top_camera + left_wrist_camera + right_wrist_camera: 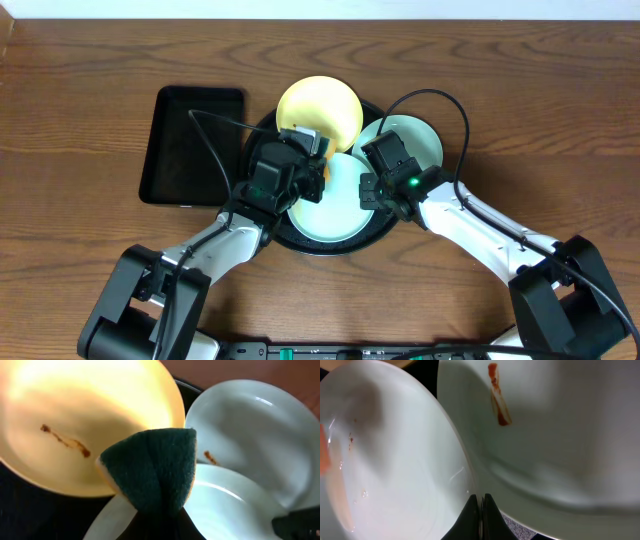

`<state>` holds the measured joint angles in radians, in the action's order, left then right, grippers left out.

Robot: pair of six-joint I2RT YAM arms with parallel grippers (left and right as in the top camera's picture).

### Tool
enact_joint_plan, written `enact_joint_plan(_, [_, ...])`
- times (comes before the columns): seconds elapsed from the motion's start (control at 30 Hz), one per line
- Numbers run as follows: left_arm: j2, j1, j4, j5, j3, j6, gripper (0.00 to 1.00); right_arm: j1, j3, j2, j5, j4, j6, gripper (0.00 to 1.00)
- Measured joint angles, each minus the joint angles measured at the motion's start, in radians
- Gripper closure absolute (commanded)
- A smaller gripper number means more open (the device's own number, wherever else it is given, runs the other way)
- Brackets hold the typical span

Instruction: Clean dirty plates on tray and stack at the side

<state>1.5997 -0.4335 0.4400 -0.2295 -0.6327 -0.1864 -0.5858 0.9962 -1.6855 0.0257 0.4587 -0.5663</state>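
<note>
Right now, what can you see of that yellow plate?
The yellow plate is small, round and pale, seemingly smooth plastic, with a low rim. A thin brown smear crosses its inside, so it is not yet clean. It lies at the far side of the round black tray, its far edge reaching past the tray's rim. A mint-green plate sits beside it. A dark green sponge is at its near edge; whether they touch cannot be told.

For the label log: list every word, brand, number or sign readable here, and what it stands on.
None: no word, number or sign shows on the yellow plate, the front mint plate, the right mint plate, the round tray, the rectangular tray or the sponge.
</note>
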Motion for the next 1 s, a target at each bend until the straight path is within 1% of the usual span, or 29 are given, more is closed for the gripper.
enact_joint_plan(0.2, [0.036,0.0,0.059,0.0,0.0,0.0,0.92,0.0,0.0,0.0,0.0,0.0,0.0,0.99])
enact_joint_plan(0.5, [0.149,0.0,0.14,0.001,0.0,0.0,0.93,0.0,0.0,0.0,0.0,0.0,0.0,0.99])
enact_joint_plan(1.0, [0.158,0.0,0.087,0.0,-0.004,0.0,0.92,0.0,0.0,0.0,0.0,0.0,0.0,0.98])
